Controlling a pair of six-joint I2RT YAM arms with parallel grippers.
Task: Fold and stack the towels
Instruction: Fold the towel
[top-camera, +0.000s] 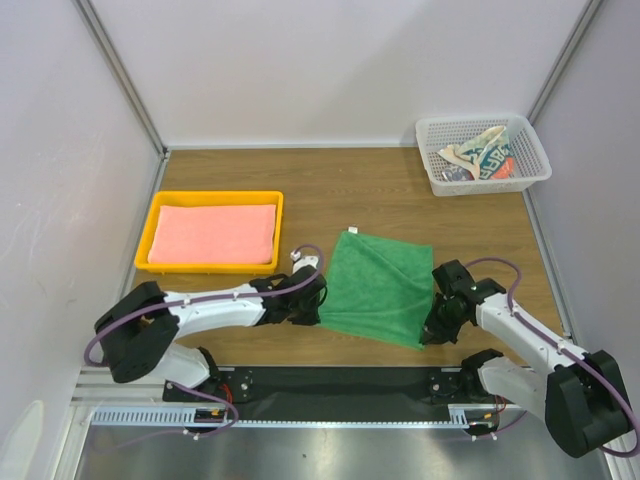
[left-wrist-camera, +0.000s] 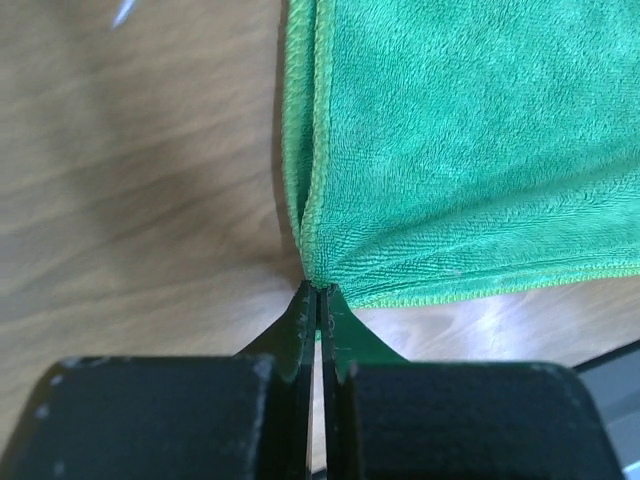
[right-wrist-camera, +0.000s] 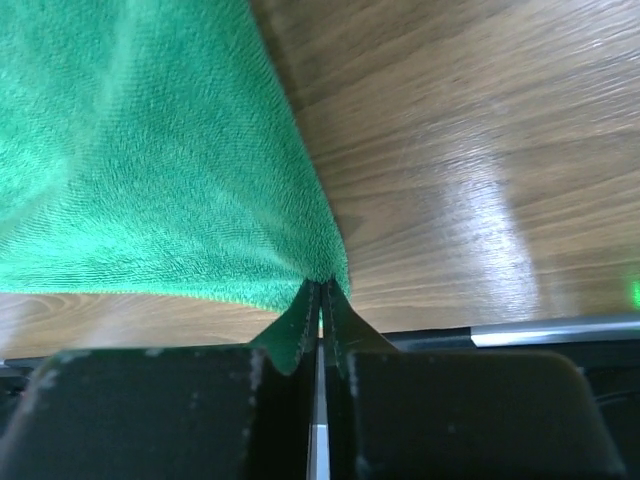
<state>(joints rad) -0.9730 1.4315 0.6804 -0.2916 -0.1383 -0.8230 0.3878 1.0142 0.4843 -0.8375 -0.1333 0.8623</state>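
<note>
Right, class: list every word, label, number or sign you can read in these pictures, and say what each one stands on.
Nothing can be read outright.
On the patterned towel in the white mesh basket: teal letters, too small and crumpled to read.
On the green towel: a small white tag at its far corner, too small to read.
Elsewhere: no text visible.
</note>
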